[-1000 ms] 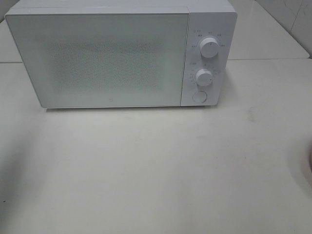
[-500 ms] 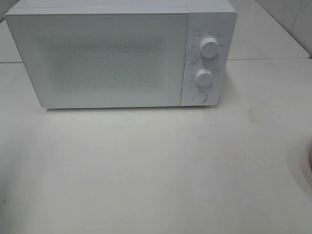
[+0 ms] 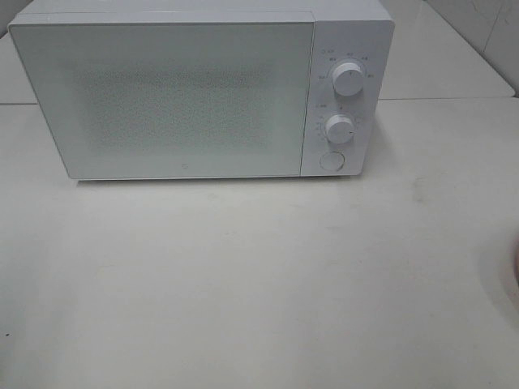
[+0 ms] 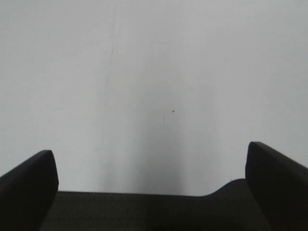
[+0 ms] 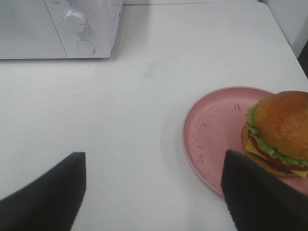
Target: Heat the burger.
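White bench [image 3: 243, 284] carries my shut microwave [image 3: 203, 93]; the burger [image 5: 279, 132] sits on its plate [image 5: 211, 130] near the right edge, nearest my right end effector [image 5: 151, 192], spread apart like the left end effector [image 4: 151, 185].

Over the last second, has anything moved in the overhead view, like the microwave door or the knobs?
Nothing visibly changed. The microwave sits in the same spot with its door shut, both knobs are turned as before, and no arm has entered the overhead view.
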`<move>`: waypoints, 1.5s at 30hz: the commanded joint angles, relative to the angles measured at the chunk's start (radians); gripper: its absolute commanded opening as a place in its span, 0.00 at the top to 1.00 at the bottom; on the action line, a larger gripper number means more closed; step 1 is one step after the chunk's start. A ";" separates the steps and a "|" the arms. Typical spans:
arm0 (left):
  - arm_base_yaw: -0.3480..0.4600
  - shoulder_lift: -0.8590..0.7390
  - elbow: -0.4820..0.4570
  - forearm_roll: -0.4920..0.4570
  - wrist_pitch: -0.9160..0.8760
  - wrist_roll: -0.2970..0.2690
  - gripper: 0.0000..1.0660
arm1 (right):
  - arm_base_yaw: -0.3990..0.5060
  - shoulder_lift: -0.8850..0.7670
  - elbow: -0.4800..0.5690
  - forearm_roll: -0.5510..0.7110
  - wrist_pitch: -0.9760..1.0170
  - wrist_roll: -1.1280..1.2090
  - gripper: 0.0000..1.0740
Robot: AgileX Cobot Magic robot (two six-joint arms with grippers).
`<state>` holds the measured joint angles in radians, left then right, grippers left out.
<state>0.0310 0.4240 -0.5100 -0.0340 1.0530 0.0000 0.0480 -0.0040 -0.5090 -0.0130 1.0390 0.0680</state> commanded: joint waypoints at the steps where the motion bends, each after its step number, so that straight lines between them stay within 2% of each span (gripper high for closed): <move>1: 0.001 -0.141 0.008 -0.044 -0.015 0.081 0.08 | -0.009 -0.027 0.002 0.001 -0.002 -0.013 0.29; 4: 0.001 -0.230 0.011 -0.074 -0.014 0.128 0.08 | -0.009 -0.027 0.002 0.001 -0.002 -0.013 0.29; 13: 0.001 -0.461 0.011 -0.092 -0.014 0.130 0.08 | -0.009 -0.027 0.002 0.001 -0.002 -0.013 0.29; 45: 0.001 -0.451 0.011 -0.105 -0.013 0.130 0.08 | -0.009 -0.017 0.002 0.001 -0.002 -0.013 0.29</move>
<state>0.0310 -0.0040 -0.5010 -0.1270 1.0460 0.1290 0.0480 -0.0040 -0.5090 -0.0130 1.0390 0.0680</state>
